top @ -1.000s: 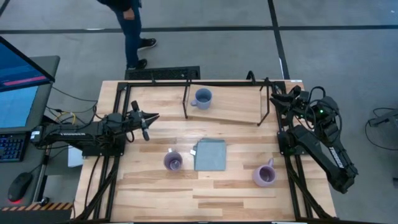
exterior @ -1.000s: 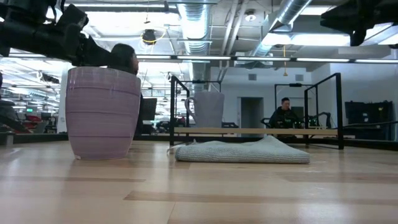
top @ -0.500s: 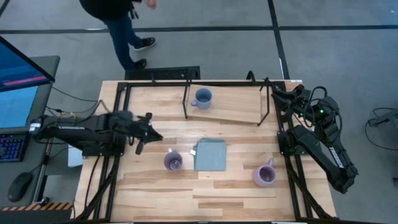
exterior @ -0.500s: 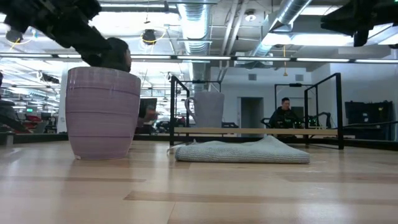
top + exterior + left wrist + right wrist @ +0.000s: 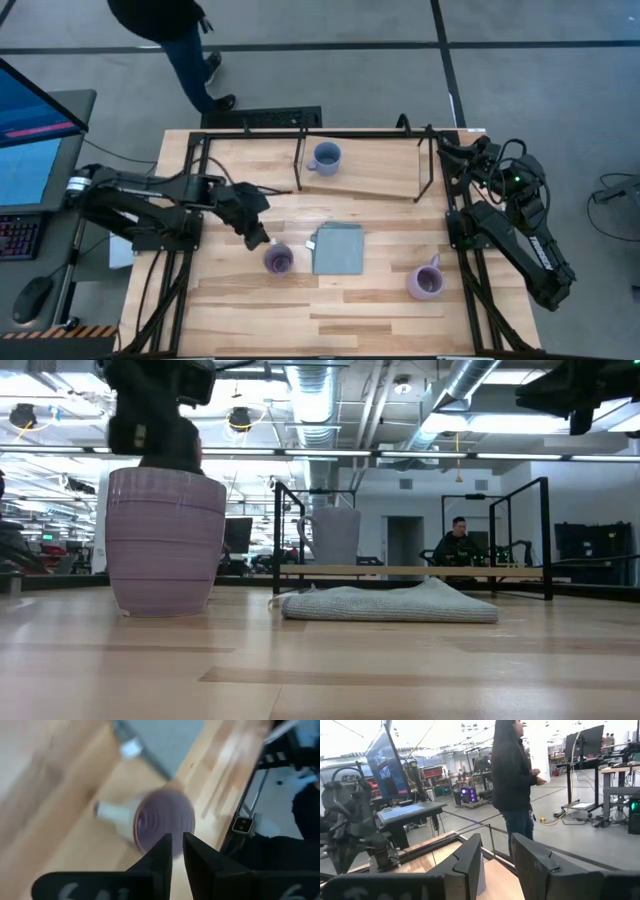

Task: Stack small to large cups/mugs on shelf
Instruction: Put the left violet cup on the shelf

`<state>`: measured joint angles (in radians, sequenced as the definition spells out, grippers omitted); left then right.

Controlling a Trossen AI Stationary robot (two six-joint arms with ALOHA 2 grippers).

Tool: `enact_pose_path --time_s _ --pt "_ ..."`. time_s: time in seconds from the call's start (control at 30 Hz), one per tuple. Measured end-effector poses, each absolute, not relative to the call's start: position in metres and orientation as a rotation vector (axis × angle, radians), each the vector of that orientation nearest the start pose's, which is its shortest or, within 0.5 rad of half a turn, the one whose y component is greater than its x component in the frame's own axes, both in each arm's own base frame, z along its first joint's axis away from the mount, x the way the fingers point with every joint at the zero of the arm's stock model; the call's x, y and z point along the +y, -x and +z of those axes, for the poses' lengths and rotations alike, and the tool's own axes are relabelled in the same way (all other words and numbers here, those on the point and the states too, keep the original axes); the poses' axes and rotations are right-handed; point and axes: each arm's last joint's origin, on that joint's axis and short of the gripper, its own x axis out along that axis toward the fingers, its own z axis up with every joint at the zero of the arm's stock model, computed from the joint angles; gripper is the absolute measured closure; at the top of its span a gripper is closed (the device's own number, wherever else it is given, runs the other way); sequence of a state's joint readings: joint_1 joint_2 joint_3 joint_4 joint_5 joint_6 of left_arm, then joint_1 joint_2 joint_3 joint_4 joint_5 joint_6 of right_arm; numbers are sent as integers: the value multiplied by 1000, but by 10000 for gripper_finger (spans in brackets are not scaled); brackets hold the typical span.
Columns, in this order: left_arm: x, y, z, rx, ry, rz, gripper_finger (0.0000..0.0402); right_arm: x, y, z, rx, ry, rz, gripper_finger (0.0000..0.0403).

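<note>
One light purple mug [image 5: 278,260] stands upright on the table left of the grey-blue square; it shows large in the low view [image 5: 165,540]. My left gripper [image 5: 260,238] hangs just above its far-left rim, pointing down, open by a narrow gap [image 5: 177,851], with the mug's mouth [image 5: 165,820] under the fingertips. The second purple mug [image 5: 425,281] stands near the table's right side. The blue mug [image 5: 325,157] stands on the shelf [image 5: 375,175] at its left end. My right gripper [image 5: 447,152] waits open at the far right corner.
The grey-blue square cloth [image 5: 338,249] lies between the two purple mugs. The shelf's black rod frame [image 5: 427,165] rises at both ends of the board. A person [image 5: 165,30] walks on the floor beyond the far edge. A monitor [image 5: 30,130] stands off the left side.
My left gripper has swung from the table's left side toward the right and near edge, tipping from level to pointing down, and now hangs over the left purple mug. The person beyond the far edge has walked leftward. The mugs have not moved.
</note>
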<state>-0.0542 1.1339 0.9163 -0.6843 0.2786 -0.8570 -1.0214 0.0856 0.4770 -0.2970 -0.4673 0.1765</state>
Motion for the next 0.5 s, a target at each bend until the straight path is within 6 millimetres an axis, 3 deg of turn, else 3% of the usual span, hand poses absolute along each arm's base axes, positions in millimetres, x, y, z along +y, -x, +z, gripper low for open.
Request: enact_pose_path --time_s 0.3,0.5 --pt "-40 -238 268 1254 1225 365 381 -39 -39 283 -119 -148 -543 269" --pt "-55 -248 263 1354 1260 300 381 -39 -39 283 -126 -175 -540 269"
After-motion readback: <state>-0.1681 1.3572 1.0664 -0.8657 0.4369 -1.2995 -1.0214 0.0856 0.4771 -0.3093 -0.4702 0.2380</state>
